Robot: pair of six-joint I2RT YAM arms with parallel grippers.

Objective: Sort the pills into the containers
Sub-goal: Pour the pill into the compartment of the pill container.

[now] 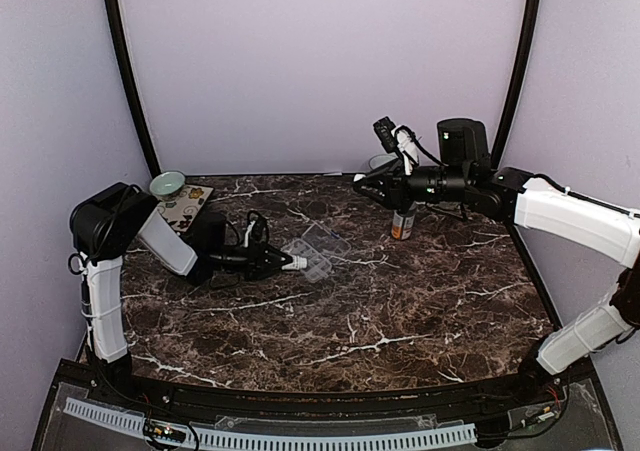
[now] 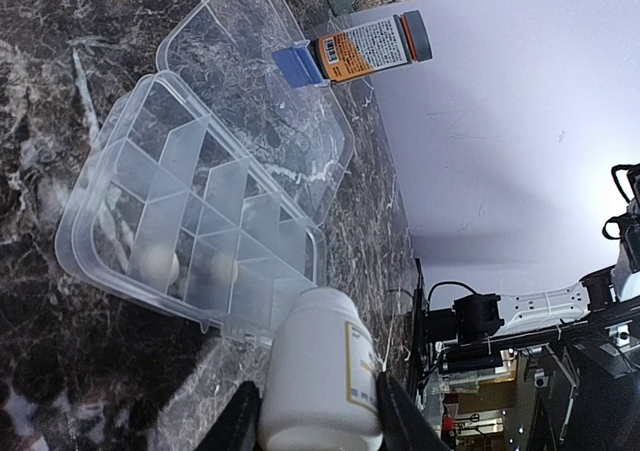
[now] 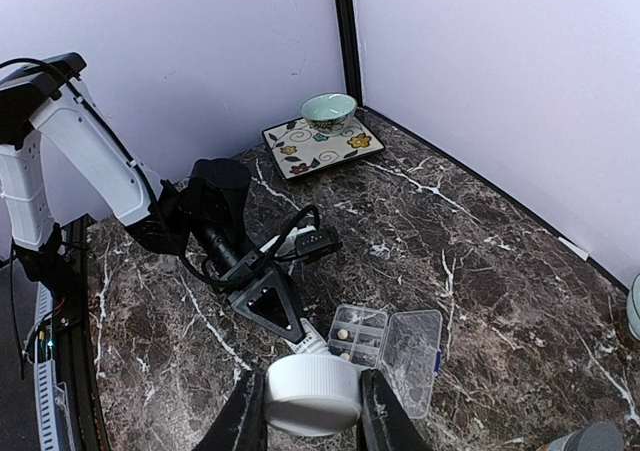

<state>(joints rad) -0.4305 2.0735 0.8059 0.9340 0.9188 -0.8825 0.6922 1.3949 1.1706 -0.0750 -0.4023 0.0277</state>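
The open box lay near the worktop's middle, directly ahead of the left claw. That claw gripped a small white bottle, long axis aimed at the box, top end just beside its near wall. That nearer arm reached low and level. The right claw, pinching a white cap, hung high toward the far-right corner.

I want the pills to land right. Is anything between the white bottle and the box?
Nothing visible. The bottle sits right at the box edge, and the lid lies flipped open on the far side.
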